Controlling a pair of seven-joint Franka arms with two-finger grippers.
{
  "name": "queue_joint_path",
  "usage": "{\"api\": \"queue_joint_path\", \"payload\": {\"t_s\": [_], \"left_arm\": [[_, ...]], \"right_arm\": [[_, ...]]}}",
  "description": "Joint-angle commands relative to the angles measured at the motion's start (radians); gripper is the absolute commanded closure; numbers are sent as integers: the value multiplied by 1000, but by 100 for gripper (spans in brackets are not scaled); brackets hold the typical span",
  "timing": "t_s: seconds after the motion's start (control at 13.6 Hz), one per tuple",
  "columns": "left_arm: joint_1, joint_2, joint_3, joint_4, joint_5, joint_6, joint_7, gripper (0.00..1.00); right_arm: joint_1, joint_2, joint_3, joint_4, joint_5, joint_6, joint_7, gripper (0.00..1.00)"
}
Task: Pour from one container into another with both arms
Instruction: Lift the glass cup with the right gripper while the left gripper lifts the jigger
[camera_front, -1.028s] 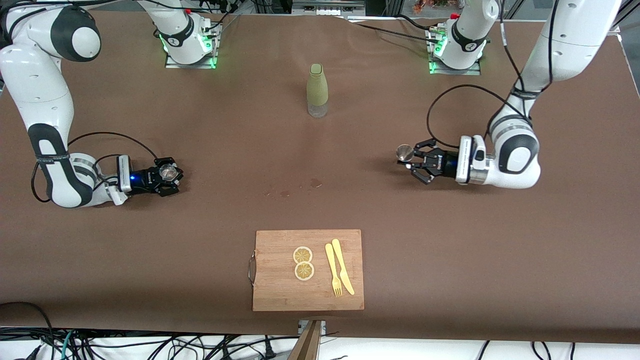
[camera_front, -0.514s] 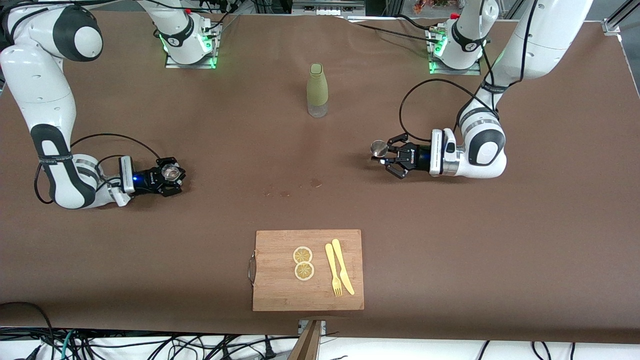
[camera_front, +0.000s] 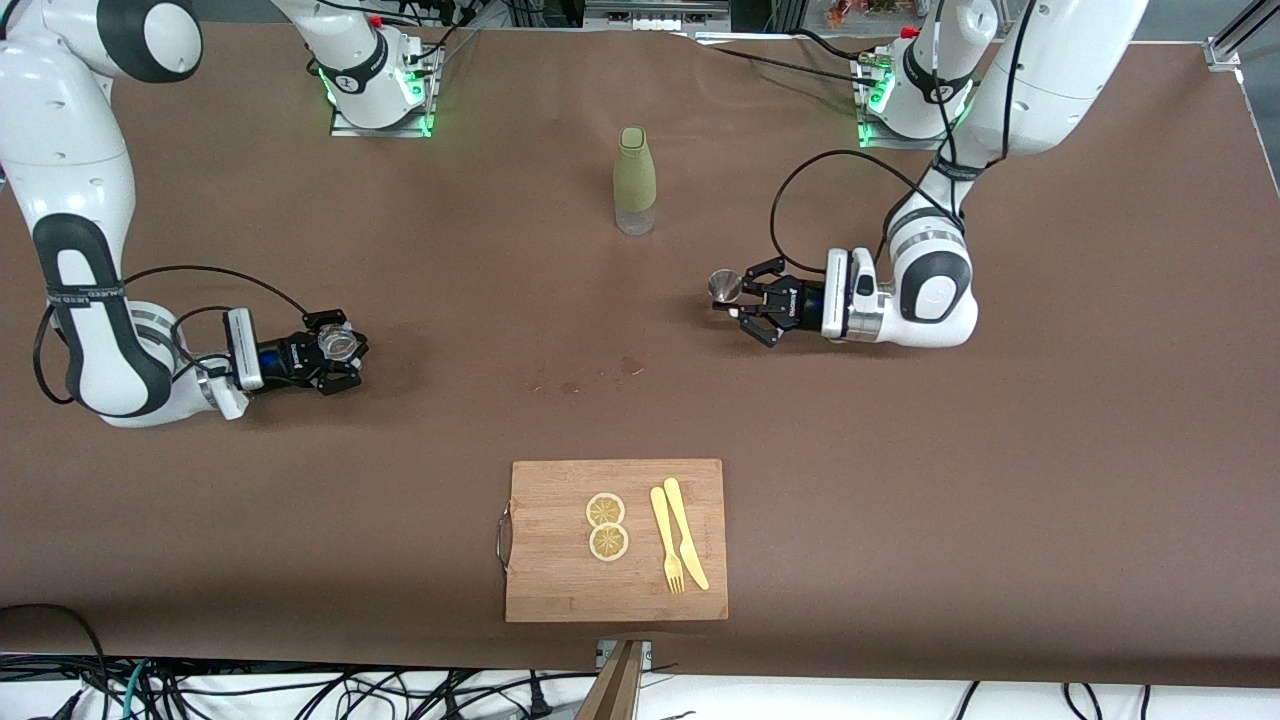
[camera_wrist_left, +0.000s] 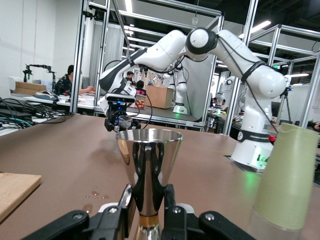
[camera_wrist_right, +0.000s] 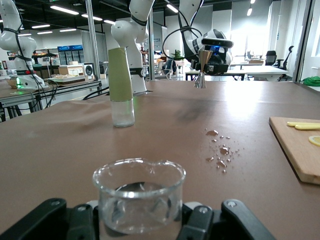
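Observation:
My right gripper (camera_front: 338, 350) is shut on the small clear glass (camera_front: 340, 343), held upright low over the brown table (camera_front: 900, 480) toward the right arm's end. In the right wrist view the glass (camera_wrist_right: 139, 195) fills the space between the black fingers (camera_wrist_right: 82, 222). My left gripper (camera_front: 740, 298) is shut on the steel jigger (camera_front: 724, 285), upright over bare cloth near the table's middle. The left wrist view shows the fingers (camera_wrist_left: 172, 212) clamped on the jigger's (camera_wrist_left: 149, 160) narrow waist. A wide stretch of table separates the two.
A tall green-sleeved bottle (camera_front: 634, 180) stands between the arm bases. Small wet spots (camera_front: 600, 375) mark the cloth at mid-table. Nearer the front camera lies a wooden cutting board (camera_front: 560, 570) with two lemon slices (camera_front: 606, 525) and a yellow fork and knife (camera_front: 678, 535).
The left arm has carried the jigger toward the table's middle, closer to the right arm. The right gripper with the glass has moved upward.

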Motion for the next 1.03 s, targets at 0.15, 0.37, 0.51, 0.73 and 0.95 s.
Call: {"api": "queue_joint_path", "payload": {"t_s": [0.15,0.37,0.51,0.73,0.95], "left_arm": [[-59,26,8,-7,-80,28,145,100],[-115,34,6,-5,-147,70,148,100],[-118,29,6,-5,-150,83,148,100],[-119,25,6,-4,-155,85,141,100],[-124,28,6,-2,-155,85,139,100]], "right_arm": [[65,-189,-7,-116,29,21,126,100],[123,-274,-7,-162,81,41,164,100],[171,-301,-8,-179,130,75,167,100],[240,-373,-8,-250,213,139,207,100],[306,-377,-10,-253,276,184,236,100]]}}
